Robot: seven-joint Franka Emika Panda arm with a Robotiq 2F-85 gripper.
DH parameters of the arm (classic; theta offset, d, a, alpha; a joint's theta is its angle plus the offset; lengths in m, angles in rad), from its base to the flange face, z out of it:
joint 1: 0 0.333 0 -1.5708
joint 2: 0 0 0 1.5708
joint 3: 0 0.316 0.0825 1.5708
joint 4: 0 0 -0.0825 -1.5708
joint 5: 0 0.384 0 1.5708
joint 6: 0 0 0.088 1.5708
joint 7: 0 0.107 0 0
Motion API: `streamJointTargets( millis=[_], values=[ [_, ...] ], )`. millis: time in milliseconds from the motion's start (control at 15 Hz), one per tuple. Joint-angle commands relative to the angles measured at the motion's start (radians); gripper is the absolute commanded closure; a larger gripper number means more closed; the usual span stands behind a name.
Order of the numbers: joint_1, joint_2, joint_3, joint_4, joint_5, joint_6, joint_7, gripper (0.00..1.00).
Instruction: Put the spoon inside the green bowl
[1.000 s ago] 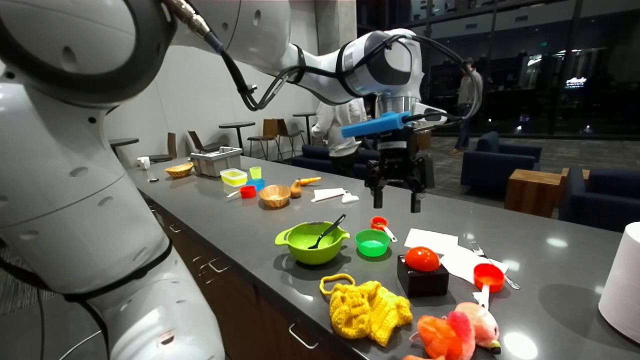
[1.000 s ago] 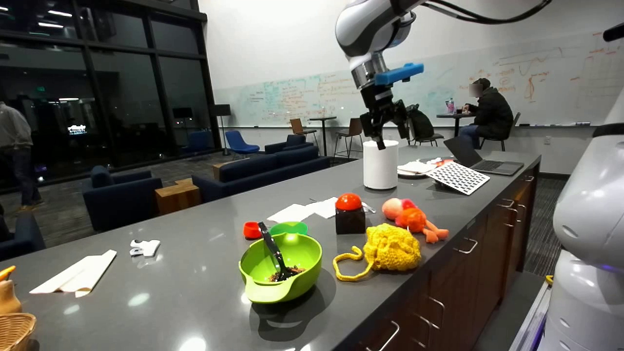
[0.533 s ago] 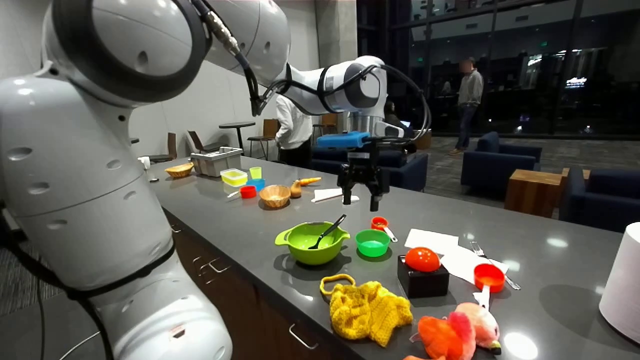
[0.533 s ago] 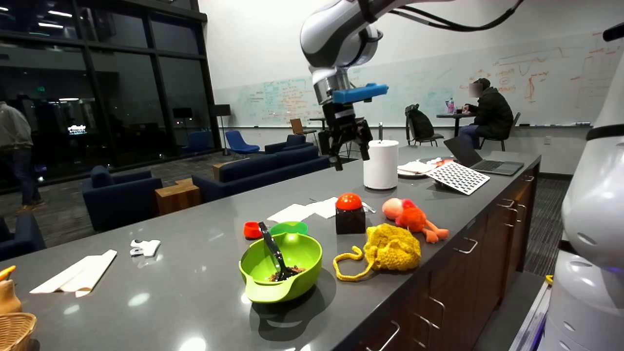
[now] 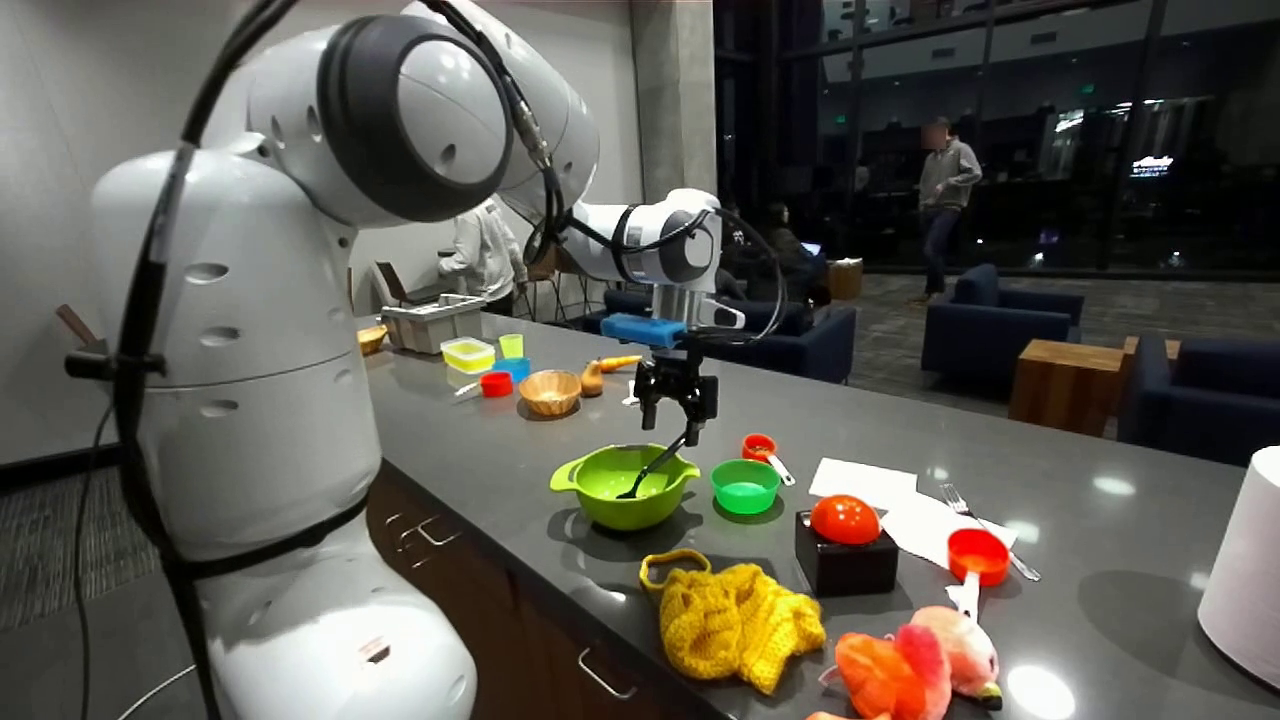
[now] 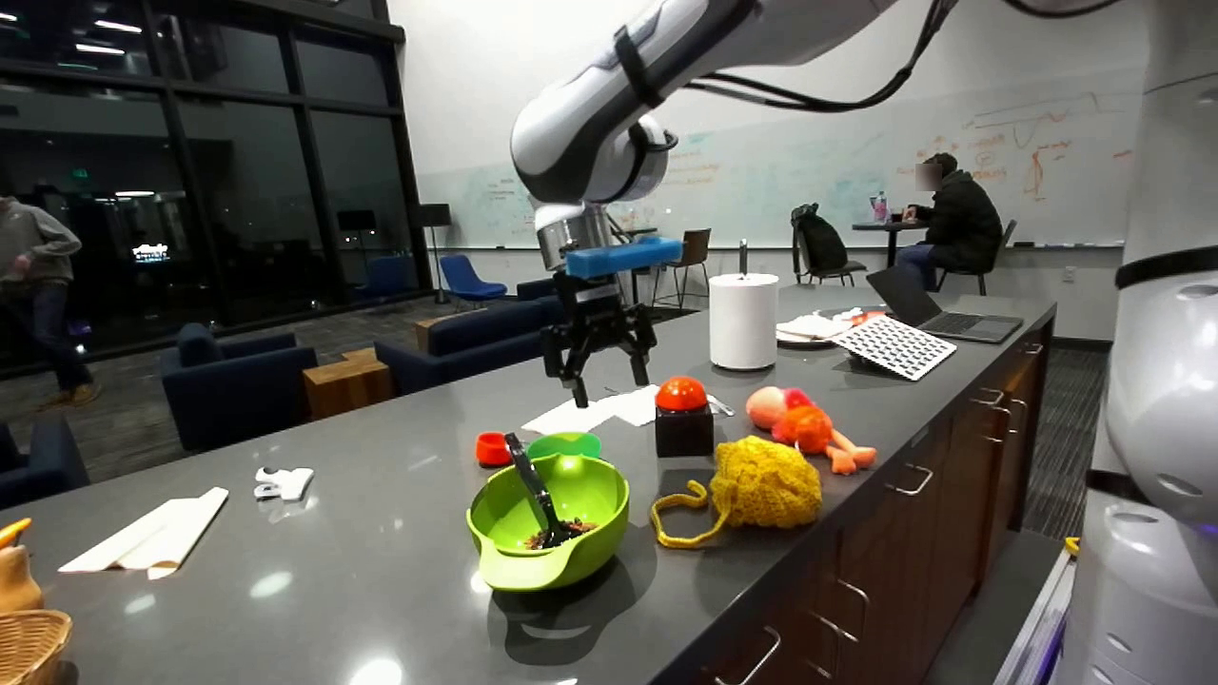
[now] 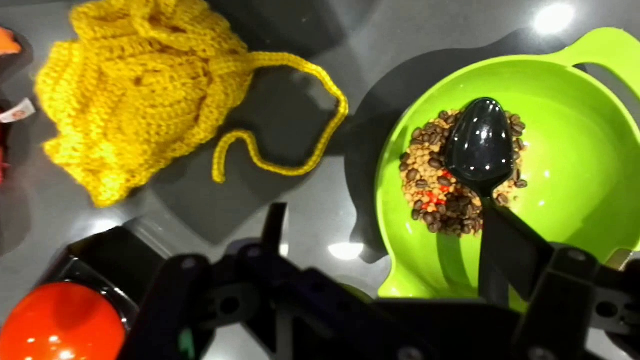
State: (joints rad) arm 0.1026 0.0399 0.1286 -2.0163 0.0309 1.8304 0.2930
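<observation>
Currently, gripper (image 5: 670, 430): fingers spread apart, hanging above counter (image 6: 333, 533)
Spoon (image 7: 481, 145): in lime bowl (image 7: 575, 150), tilted, handle rising over the rim
Green bowl (image 5: 745, 487): just right of lime bowl in an exterior view

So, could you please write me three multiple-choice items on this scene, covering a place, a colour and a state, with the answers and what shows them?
1. Where does the spoon rest?
A) In the green bowl
B) In the lime bowl
C) On the counter

2. What colour is the knitted piece?
A) Yellow
B) Purple
C) White

3. How does the end effector stand?
A) Shut on the spoon
B) Shut on nothing
C) Open

1 B: the wrist view shows its head inside that bowl.
2 A: it is yellow in every view.
3 C: its jaws stand apart in both exterior views.
</observation>
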Motion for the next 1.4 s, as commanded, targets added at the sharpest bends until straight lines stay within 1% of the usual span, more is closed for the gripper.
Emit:
streamJointTargets(
  millis=[0, 133, 400, 867, 1133, 1333],
  values=[
    [0.033, 0.089, 0.015, 0.070, 0.013, 0.021, 0.004, 0.00],
    [0.049, 0.137, 0.020, 0.112, 0.015, 0.024, -0.010, 0.00],
    [0.081, 0.246, 0.030, 0.231, 0.006, 0.007, -0.027, 0.00],
    [0.114, 0.388, 0.016, 0.393, -0.025, 0.022, -0.053, 0.00],
    [0.113, 0.426, 0.003, 0.443, -0.048, 0.042, -0.066, 0.00],
    [0.107, 0.437, -0.005, 0.453, -0.041, 0.063, -0.073, 0.00]
  ],
)
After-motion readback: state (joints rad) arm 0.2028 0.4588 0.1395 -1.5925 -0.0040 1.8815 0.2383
